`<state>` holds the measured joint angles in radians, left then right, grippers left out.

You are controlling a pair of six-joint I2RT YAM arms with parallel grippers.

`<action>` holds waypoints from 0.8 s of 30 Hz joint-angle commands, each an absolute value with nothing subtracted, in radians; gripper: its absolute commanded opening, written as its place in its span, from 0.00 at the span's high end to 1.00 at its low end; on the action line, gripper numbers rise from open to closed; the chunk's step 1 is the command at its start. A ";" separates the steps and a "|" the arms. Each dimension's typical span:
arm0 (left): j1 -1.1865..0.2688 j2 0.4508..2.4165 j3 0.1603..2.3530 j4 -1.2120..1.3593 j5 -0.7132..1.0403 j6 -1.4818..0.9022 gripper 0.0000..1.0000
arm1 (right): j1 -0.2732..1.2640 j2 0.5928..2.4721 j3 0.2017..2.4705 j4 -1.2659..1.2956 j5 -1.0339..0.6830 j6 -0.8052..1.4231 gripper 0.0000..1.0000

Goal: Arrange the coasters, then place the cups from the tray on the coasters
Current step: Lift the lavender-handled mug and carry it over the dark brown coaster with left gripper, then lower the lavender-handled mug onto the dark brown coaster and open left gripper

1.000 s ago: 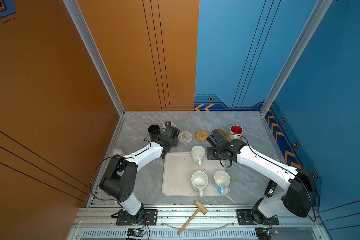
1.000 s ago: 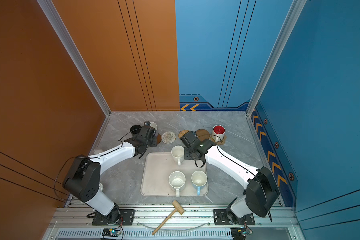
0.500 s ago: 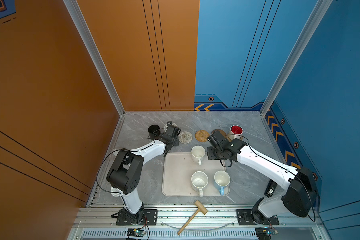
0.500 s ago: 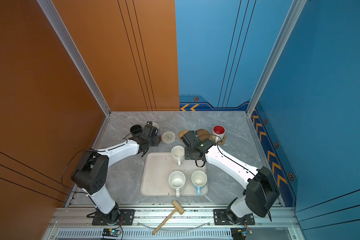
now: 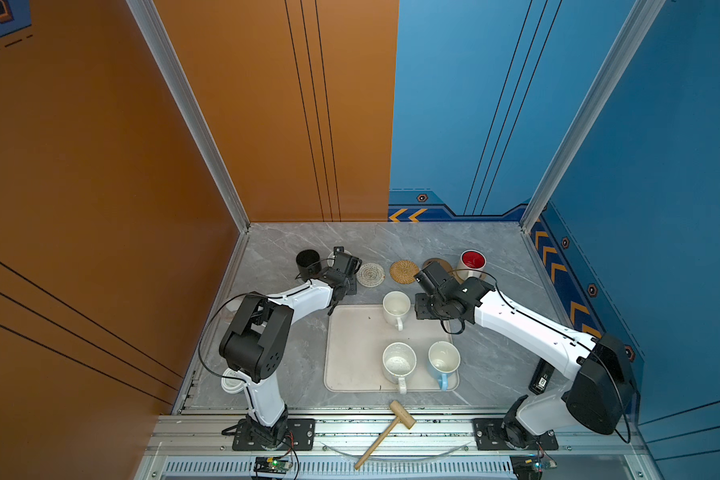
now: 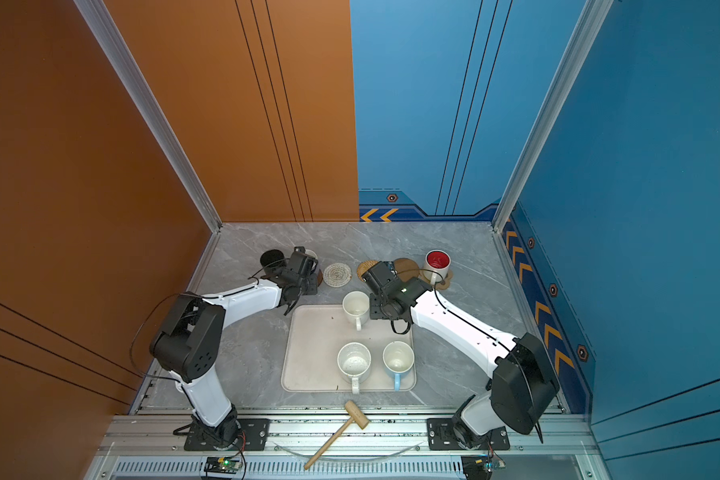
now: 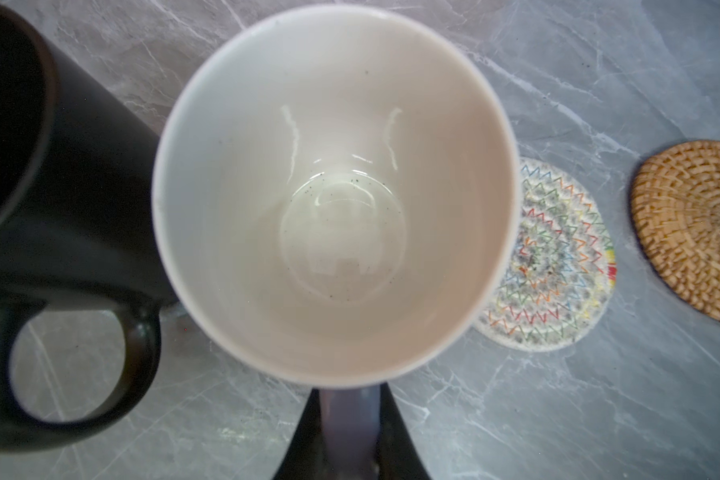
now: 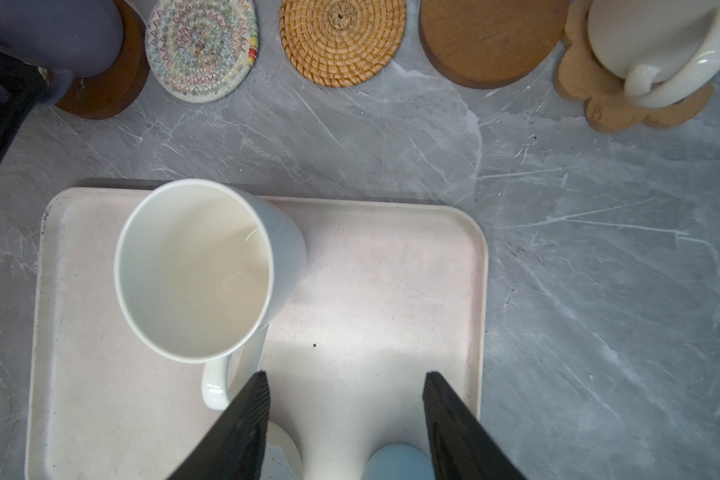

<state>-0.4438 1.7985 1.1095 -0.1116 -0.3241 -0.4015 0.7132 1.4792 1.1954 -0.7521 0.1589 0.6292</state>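
Our left gripper (image 7: 350, 415) pinches the lavender mug (image 7: 333, 195) by its handle, beside the black mug (image 7: 80, 208); our right gripper (image 8: 346, 376) gapes above bare tray (image 8: 391, 270).

In both top views the lavender mug (image 5: 330, 255) is being mostly hidden by the left arm (image 5: 304, 297); the brown disc (image 6: 319, 277) beneath is being reduced to a thin edge; in the left wrist view the black mug (image 7: 71, 216) and rattan coaster (image 7: 695, 232) are being cut off by the frame; in the right wrist view the light blue mug (image 8: 398, 461) and speckled mug (image 8: 281, 452) are being cropped to slivers; a whitish object (image 5: 230, 381) under the left arm is being shown too small to identify.
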 commanded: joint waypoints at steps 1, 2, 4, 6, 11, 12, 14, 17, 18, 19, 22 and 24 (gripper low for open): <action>-0.432 1.798 1.144 -0.048 -0.333 -0.419 1.00 | 0.709 1.488 1.180 -0.784 0.160 0.643 0.41; -0.433 1.799 1.143 -0.049 -0.334 -0.421 1.00 | 0.709 1.489 1.180 -0.784 0.161 0.643 0.42; -0.432 1.802 1.140 -0.050 -0.331 -0.426 1.00 | 0.709 1.488 1.180 -0.783 0.162 0.642 0.42; -0.433 1.802 1.138 -0.049 -0.329 -0.427 1.00 | 0.709 1.488 1.181 -0.783 0.162 0.643 0.42; -0.433 1.789 1.124 -0.051 -0.328 -0.432 1.00 | 0.709 1.488 1.181 -0.784 0.161 0.643 0.42; -0.433 1.786 1.122 -0.053 -0.327 -0.433 1.00 | 0.709 1.488 1.181 -0.784 0.161 0.641 0.42; -0.433 1.781 1.118 -0.055 -0.327 -0.433 0.97 | 0.709 1.489 1.180 -0.784 0.161 0.644 0.42; -0.433 1.775 1.109 -0.057 -0.328 -0.439 0.90 | 0.709 1.491 1.180 -0.784 0.160 0.644 0.42; -0.433 1.773 1.108 -0.057 -0.330 -0.440 0.86 | 0.709 1.491 1.180 -0.783 0.160 0.644 0.42; -0.433 1.772 1.107 -0.057 -0.330 -0.441 0.84 | 0.709 1.490 1.180 -0.784 0.159 0.644 0.42; -0.433 1.770 1.105 -0.057 -0.327 -0.440 0.78 | 0.709 1.488 1.182 -0.784 0.160 0.644 0.42; -0.433 1.768 1.103 -0.057 -0.328 -0.441 0.75 | 0.709 1.488 1.182 -0.784 0.158 0.644 0.42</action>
<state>-0.4393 1.7977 1.1091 -0.0845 -0.3218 -0.4335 0.7132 1.4792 1.1954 -0.7521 0.1589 0.6296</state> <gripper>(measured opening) 0.248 0.584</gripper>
